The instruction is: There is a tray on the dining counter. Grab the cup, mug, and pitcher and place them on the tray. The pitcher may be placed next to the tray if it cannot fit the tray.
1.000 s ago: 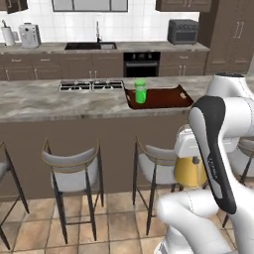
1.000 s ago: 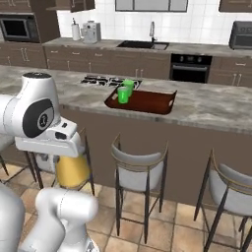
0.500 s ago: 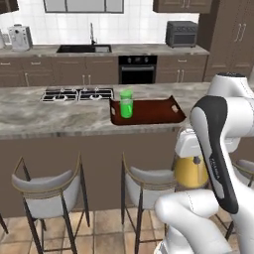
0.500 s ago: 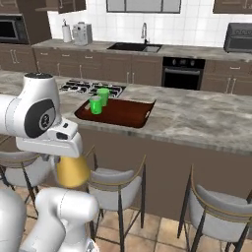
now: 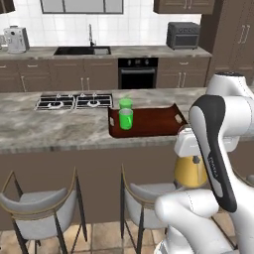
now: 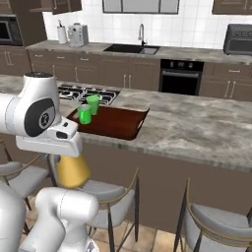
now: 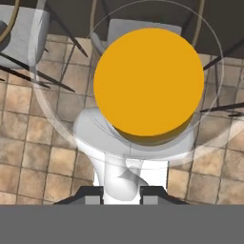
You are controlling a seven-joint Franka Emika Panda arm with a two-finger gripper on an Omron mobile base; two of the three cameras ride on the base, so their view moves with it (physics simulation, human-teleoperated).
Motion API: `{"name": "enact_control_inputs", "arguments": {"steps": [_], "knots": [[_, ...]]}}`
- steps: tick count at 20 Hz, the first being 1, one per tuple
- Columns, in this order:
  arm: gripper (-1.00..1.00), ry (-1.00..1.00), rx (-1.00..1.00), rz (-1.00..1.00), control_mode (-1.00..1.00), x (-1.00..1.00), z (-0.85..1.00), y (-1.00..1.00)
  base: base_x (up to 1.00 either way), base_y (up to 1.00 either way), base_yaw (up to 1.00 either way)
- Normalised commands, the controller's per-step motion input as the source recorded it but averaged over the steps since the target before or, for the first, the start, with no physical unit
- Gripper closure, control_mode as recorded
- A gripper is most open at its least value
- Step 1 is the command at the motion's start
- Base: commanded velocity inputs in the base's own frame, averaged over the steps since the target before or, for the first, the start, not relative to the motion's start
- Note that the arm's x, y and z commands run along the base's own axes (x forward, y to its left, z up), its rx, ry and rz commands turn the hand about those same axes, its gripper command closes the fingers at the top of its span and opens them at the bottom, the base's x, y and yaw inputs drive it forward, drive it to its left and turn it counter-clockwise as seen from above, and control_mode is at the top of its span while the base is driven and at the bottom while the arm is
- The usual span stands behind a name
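Clear pitcher (image 5: 190, 168) with amber-yellow wide body, hung below the hand, fingers (image 7: 93, 194) closed on its handle, cup (image 5: 125, 103) and mug (image 5: 126, 119) stood on the tray (image 5: 154, 120)

The white arm rises and folds back down so that its hand hangs low in front of the body, pointing at the floor. The gripper (image 7: 122, 193) has its 2 dark fingertips (image 7: 94, 195) set close, clamped on the handle of the pitcher (image 5: 190, 170), which hangs beneath the hand
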Motion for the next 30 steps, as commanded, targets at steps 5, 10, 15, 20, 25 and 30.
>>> {"name": "enact_control_inputs", "arguments": {"steps": [5, 10, 15, 20, 25, 30], "knots": [[1.00, 0.00, 0.00, 0.00, 1.00, 0.00, 0.00, 0.00, 0.27, -0.11, -0.07], [1.00, 0.00, 0.00, 0.00, 1.00, 0.00, 0.00, 0.00, 0.43, -0.04, -0.16], [1.00, 0.00, 0.00, 0.00, 1.00, 0.00, 0.00, 0.00, 0.62, 0.00, -0.13], [1.00, 0.00, 0.00, 0.00, 1.00, 0.00, 0.00, 0.00, 0.57, 0.00, -0.14], [1.00, 0.00, 0.00, 0.00, 1.00, 0.00, 0.00, 0.00, 0.67, 0.00, -0.12], [1.00, 0.00, 0.01, 0.00, -1.00, 0.07, 0.02, -0.01, 0.42, 0.00, -0.02]]}}
